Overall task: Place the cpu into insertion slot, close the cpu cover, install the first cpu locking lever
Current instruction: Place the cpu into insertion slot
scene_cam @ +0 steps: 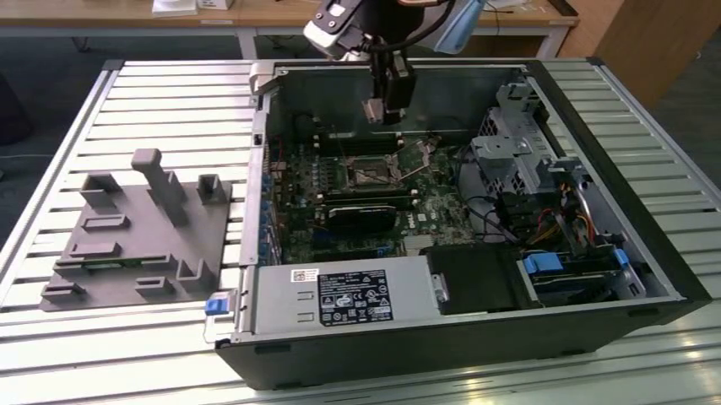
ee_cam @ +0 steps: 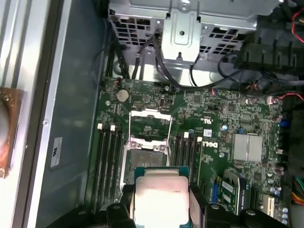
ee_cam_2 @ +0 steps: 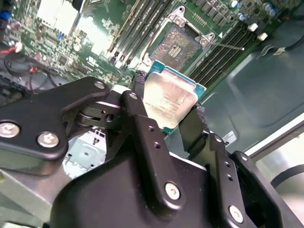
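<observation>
The gripper point(ee_cam_2: 167, 95) is holding the cpu point(ee_cam: 160, 197) by two opposite edges. Its fingers point(ee_cam_2: 191, 128) are pressing on the chip, and the silver top is facing the wrist cameras. The chip is hanging in the air above the green motherboard point(ee_cam: 223, 118), inside the open computer case point(scene_cam: 451, 350). Beneath it the insertion slot point(ee_cam: 145, 160) is lying uncovered, with its dark contact field showing. The cpu cover point(ee_cam: 149, 124) is standing swung open, just beside the slot.
</observation>
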You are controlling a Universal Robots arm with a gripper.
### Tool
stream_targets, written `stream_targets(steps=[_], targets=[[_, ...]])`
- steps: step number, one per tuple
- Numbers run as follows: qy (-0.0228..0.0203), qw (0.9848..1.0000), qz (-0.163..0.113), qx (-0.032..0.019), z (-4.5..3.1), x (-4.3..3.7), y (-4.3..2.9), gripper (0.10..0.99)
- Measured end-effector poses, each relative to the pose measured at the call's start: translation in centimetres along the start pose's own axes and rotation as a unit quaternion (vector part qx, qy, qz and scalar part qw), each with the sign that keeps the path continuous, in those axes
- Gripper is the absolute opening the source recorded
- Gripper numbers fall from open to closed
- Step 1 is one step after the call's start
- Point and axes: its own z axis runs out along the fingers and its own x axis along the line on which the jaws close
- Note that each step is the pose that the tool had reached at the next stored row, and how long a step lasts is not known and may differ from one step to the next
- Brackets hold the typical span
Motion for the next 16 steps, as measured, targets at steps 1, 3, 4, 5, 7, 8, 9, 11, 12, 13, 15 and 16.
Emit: stream_targets(steps=[1,3,4,5,7,8,9,11,12,13,15,16], targets=[[-0.0003,1.0,0.004,-0.0001,0.07,0.0,-0.02,0.541],[-0.0014,1.0,0.01,-0.0001,0.25,0.0,-0.03,0.541],[-0.0023,0.9999,0.011,0.0,0.36,0.0,-0.04,0.541],[-0.0032,0.9999,0.011,0.0,0.45,0.0,-0.05,0.541],[-0.0042,0.9999,0.011,0.0,0.67,-0.01,-0.07,0.541],[-0.0045,0.9999,0.011,0.0001,0.8,-0.01,-0.08,0.541],[-0.0046,0.9999,0.011,0.0001,0.95,0.03,-0.09,0.541],[-0.0047,0.9999,0.012,0.0004,1.23,0.31,-0.09,0.541],[-0.0048,0.9999,0.014,0.0006,1.36,0.46,-0.09,0.541],[-0.0051,0.9998,0.017,0.0006,1.49,0.53,-0.09,0.541],[-0.006,0.9996,0.028,0.0004,1.7,0.58,-0.11,0.541],[-0.0065,0.9994,0.033,0.0004,1.78,0.62,-0.11,0.541]])
